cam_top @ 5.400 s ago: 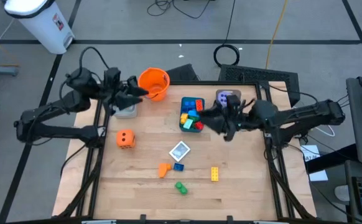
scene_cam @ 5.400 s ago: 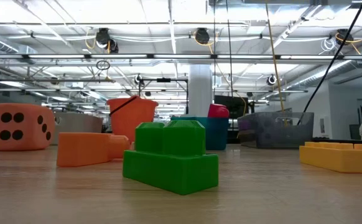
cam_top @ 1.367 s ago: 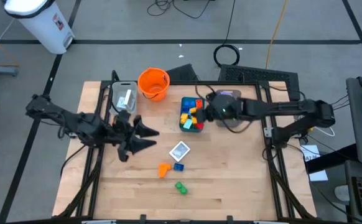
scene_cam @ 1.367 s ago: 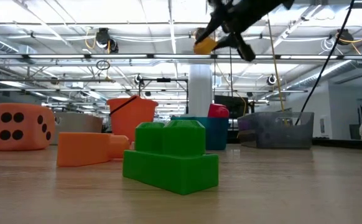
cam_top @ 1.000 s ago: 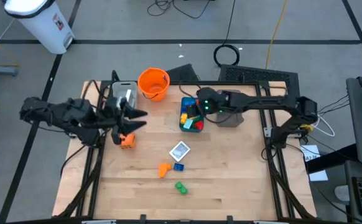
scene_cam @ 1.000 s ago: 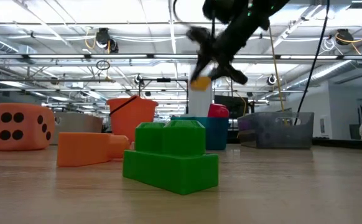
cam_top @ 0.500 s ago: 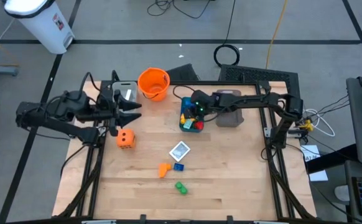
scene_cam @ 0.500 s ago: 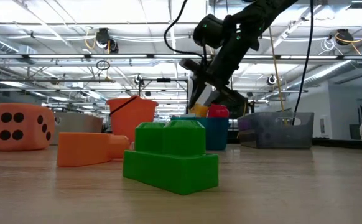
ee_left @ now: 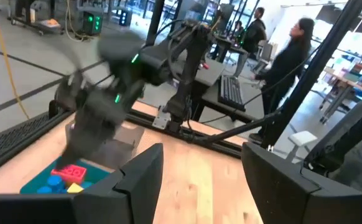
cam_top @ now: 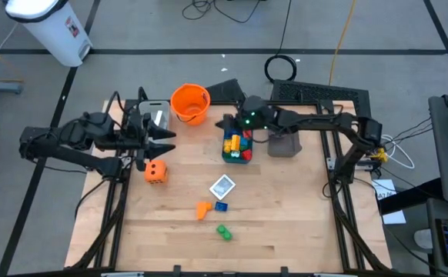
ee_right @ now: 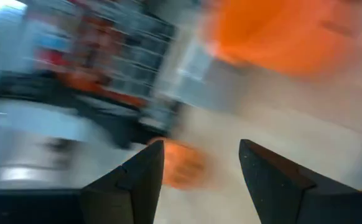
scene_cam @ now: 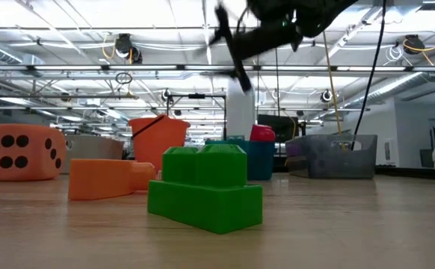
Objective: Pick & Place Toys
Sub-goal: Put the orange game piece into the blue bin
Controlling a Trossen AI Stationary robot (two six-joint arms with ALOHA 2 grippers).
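Observation:
My right gripper [cam_top: 227, 122] [scene_cam: 231, 43] hangs open above the far end of the teal tray [cam_top: 225, 156], with nothing between its fingers [ee_right: 199, 155]. A yellow brick [cam_top: 231, 143] lies in that tray among red, blue and green bricks. My left gripper [cam_top: 162, 139] [ee_left: 199, 162] is open and empty, held level just beyond the orange die [cam_top: 155, 171]. A white card [cam_top: 222, 186], an orange brick [cam_top: 202, 209], a blue brick [cam_top: 221, 206] and a green brick [cam_top: 224, 231] [scene_cam: 205, 187] lie flat on the table.
The orange bucket [cam_top: 190, 104] stands at the far edge between the arms. A grey tray [cam_top: 153, 119] sits under the left arm and another grey tray [cam_top: 285, 145] under the right arm. People stand in the room behind the table [ee_left: 287, 56].
My right gripper came down over the teal tray with the yellow brick, opened and let it go into the tray. It has since risen and swung toward the far edge. My left gripper drew back a little toward the far edge, leaving the orange die uncovered.

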